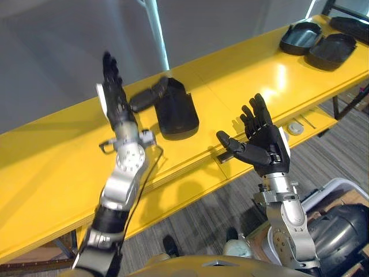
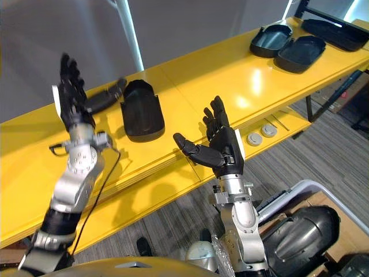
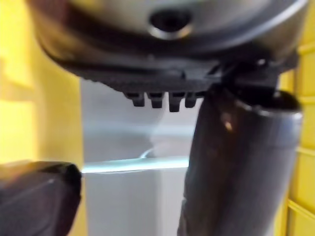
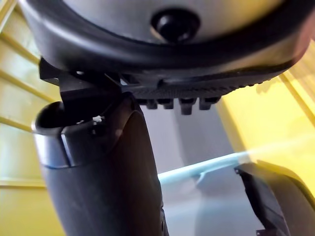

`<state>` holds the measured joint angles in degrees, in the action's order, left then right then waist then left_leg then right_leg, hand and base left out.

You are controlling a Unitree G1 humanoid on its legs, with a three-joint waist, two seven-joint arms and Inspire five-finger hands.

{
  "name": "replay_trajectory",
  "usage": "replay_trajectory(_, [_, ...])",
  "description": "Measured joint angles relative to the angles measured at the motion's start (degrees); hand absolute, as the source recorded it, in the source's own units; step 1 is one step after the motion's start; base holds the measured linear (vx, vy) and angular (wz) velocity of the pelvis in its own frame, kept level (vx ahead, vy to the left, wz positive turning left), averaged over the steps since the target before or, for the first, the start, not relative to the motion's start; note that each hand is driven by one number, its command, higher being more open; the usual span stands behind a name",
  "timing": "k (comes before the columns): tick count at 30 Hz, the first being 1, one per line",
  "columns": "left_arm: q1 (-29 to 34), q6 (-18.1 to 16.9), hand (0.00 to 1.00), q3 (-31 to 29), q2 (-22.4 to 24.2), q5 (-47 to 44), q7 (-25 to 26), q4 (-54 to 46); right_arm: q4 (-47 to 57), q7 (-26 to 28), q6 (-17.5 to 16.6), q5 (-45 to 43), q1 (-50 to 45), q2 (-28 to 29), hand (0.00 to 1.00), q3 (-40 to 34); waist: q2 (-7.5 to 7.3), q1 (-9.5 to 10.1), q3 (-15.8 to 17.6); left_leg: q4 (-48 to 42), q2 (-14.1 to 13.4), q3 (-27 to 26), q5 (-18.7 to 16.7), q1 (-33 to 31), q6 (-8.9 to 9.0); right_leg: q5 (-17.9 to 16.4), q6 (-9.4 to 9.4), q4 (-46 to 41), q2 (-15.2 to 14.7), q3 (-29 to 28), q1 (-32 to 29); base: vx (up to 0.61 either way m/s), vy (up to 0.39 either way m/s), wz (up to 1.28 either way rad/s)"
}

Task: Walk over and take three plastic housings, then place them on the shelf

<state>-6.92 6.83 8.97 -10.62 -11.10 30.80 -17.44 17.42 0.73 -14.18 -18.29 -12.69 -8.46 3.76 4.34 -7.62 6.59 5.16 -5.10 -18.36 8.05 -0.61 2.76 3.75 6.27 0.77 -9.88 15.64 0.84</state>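
- A long yellow counter (image 1: 242,75) crosses the scene on a slant, with a grey wall (image 1: 57,46) and a pale light strip (image 1: 159,36) behind it.
- The near housing (image 1: 176,109), a black plastic shell with a rounded end, lies flat on the counter near the middle of the scene. Neither hand touches it.
- The left hand's thumb juts toward the near housing's far left corner.
- The left hand (image 1: 117,104) is raised in the air just left of the near housing. Its fingers are straight and point upward, and it holds nothing.
- The right hand (image 1: 266,141) is held up to the right of the near housing and on the robot's side of it, over the counter's front edge. Its fingers are spread, its thumb juts toward the near housing, and its palm is empty.
- Well away to the right of the near housing, at the counter's far end, lie a second housing (image 1: 300,37) and a third housing (image 1: 332,51), side by side with their hollow sides up. A further dark shell (image 1: 350,25) lies just beyond them.
- Right of the near housing, past the right hand, two round silver discs (image 2: 254,138) rest on a lower yellow ledge.
- Grey carpeted floor (image 1: 219,208) lies on the robot's side of the near housing, below the counter's edge.
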Motion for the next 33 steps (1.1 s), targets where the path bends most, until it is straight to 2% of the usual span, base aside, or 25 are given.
replay_trajectory(2, [4.6,-0.3,1.00,0.4,0.0,0.0,-3.5,-2.8,0.0,-1.7,-0.8,0.1,0.1,0.3,1.00,-0.5,-0.82,1.36,-0.5,0.0,0.2,0.9,0.0,-0.2,0.01,0.0,0.00,0.4,-0.1,1.0,0.5,0.00,0.007,0.20])
replay_trajectory(6, [7.6,-2.4,1.00,0.0,0.0,-1.7,-8.5,-3.5,0.0,-4.2,-1.4,0.0,0.5,0.4,1.00,-2.0,-1.80,2.76,-1.0,0.0,0.5,1.6,0.1,-0.7,-0.01,0.1,0.05,0.4,-0.4,1.7,0.5,0.00,0.016,0.11])
replay_trajectory(9, [9.5,-3.2,1.00,-0.8,0.0,-6.4,-12.4,-3.5,0.0,-5.4,-1.5,0.0,1.4,0.4,1.00,-3.3,-1.91,2.84,-1.1,0.0,0.5,1.6,0.0,-0.8,0.00,0.1,0.09,0.3,-0.5,1.7,0.4,0.00,0.000,0.00])
replay_trajectory(14, [9.8,-3.2,1.00,-0.9,0.0,-10.1,-15.8,-3.4,0.0,-6.4,-1.5,0.1,2.6,-0.4,1.00,-5.3,-1.96,2.89,-1.0,0.0,0.5,1.6,0.0,-1.1,0.09,0.0,0.12,0.3,-0.5,1.7,0.1,0.00,0.000,0.00])
replay_trajectory(16, [9.8,-4.4,1.00,-0.9,0.0,-12.6,-17.5,-3.4,0.0,-6.5,-1.5,0.1,3.1,-0.8,1.00,-5.8,-2.09,2.86,-0.9,0.0,0.4,1.5,0.0,-1.3,0.16,-0.1,0.26,0.3,-0.4,1.5,-0.3,0.01,-0.001,-0.03])
replay_trajectory(25, [9.2,-7.1,1.00,-1.0,0.0,-16.4,-19.9,-1.0,0.0,-6.5,-1.5,0.1,5.7,-1.0,1.00,-8.8,-2.48,2.76,1.3,0.0,0.4,0.8,0.2,-2.3,-0.12,0.2,0.27,-0.2,-0.4,0.7,-1.9,0.02,0.001,-0.02])
replay_trajectory(33, [5.0,-7.2,1.00,-0.9,0.0,-20.6,-21.3,2.4,0.0,-6.2,-1.5,0.0,7.3,-3.2,1.00,-9.6,-2.38,2.55,3.4,-0.1,0.4,-0.2,0.1,-2.1,-0.06,0.1,0.09,-1.1,-0.5,-0.4,-2.7,0.01,0.003,-0.06])
